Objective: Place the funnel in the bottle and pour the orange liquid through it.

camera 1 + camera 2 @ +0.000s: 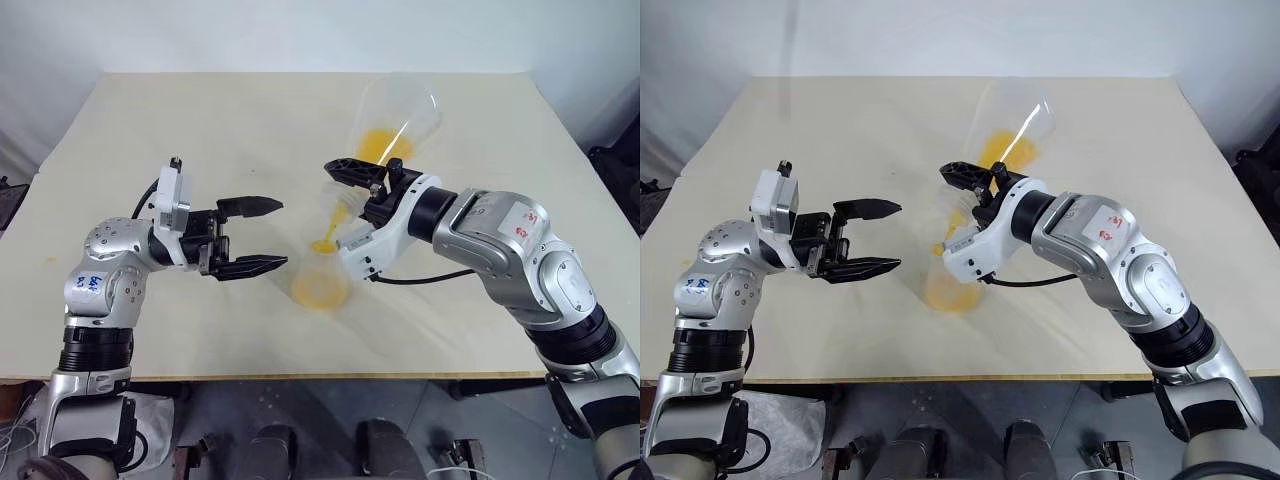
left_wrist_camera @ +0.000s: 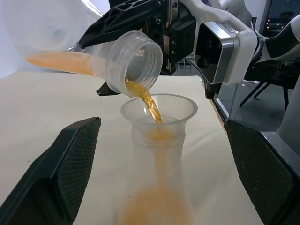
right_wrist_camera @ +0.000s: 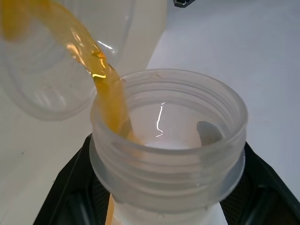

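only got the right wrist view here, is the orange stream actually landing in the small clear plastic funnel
observer: yes, the orange liquid stream from the tilted clear flask falls inside the small clear plastic funnel, which sits in the mouth of the clear conical plastic bottle.
operator: any orange collected in there
observer: yes, an orange pool lies in the bottle's wide base.
operator: where's the left gripper
observer: the left gripper has its fingers open, next to the bottle and not touching it.
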Controlling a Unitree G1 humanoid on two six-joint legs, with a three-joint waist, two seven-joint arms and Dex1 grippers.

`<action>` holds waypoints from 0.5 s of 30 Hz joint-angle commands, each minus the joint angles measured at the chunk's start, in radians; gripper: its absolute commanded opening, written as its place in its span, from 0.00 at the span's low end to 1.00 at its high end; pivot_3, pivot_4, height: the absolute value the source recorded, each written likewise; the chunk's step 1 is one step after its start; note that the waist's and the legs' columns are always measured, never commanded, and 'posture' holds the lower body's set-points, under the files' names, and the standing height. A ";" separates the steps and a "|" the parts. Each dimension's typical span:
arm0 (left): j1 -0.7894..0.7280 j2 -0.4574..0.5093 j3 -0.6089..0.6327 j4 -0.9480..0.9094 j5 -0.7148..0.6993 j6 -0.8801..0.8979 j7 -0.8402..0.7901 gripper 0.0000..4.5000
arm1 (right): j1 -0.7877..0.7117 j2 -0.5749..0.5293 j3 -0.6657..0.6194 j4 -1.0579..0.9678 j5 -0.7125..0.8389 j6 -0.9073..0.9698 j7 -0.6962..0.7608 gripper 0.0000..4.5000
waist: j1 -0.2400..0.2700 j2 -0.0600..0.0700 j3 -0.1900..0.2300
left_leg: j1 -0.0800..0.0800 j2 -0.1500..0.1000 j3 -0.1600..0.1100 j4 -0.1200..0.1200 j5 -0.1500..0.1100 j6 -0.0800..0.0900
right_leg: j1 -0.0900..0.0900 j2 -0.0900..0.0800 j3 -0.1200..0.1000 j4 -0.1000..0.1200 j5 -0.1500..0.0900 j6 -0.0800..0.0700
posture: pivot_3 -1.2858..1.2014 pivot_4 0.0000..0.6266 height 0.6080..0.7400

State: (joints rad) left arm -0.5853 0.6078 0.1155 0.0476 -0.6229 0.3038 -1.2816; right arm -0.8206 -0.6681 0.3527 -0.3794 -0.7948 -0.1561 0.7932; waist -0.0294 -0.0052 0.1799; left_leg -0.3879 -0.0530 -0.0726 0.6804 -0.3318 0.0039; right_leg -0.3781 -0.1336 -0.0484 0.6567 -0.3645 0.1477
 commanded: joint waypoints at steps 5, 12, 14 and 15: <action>-0.007 0.012 0.015 -0.030 -0.008 -0.012 -0.007 1.00 | -0.014 -0.005 -0.045 -0.015 -0.009 -0.009 -0.020 0.55 | 0.000 0.000 0.000 | 0.000 0.000 0.000 0.000 0.000 0.000 | 0.000 0.000 0.000 0.000 0.000 0.000 | 0.52 0.24 1.00; -0.006 0.014 0.013 -0.029 -0.007 -0.009 -0.009 1.00 | -0.019 -0.007 -0.045 -0.005 -0.012 -0.015 -0.022 0.55 | 0.000 0.000 0.000 | 0.000 0.000 0.000 0.000 0.000 0.000 | 0.000 0.000 0.000 0.000 0.000 0.000 | 0.52 0.24 1.00; -0.003 0.014 0.013 -0.031 -0.007 -0.009 -0.008 1.00 | -0.018 -0.006 -0.046 -0.004 -0.012 -0.018 -0.021 0.55 | 0.000 0.000 0.000 | 0.000 0.000 0.000 0.000 0.000 0.000 | 0.000 0.000 0.000 0.000 0.000 0.000 | 0.52 0.24 1.00; 0.000 0.014 0.012 -0.033 -0.007 -0.009 -0.009 1.00 | -0.018 -0.006 -0.047 -0.004 -0.013 -0.019 -0.021 0.55 | 0.000 0.000 0.000 | 0.000 0.000 0.000 0.000 0.000 0.000 | 0.000 0.000 0.000 0.000 0.000 0.000 | 0.52 0.24 1.00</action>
State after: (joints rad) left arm -0.5850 0.6094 0.1156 0.0471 -0.6230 0.3041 -1.2832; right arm -0.8205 -0.6683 0.3522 -0.3560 -0.8038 -0.1719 0.7922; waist -0.0296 -0.0052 0.1799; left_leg -0.3879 -0.0530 -0.0727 0.6804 -0.3318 0.0039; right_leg -0.3780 -0.1336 -0.0484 0.6567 -0.3645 0.1477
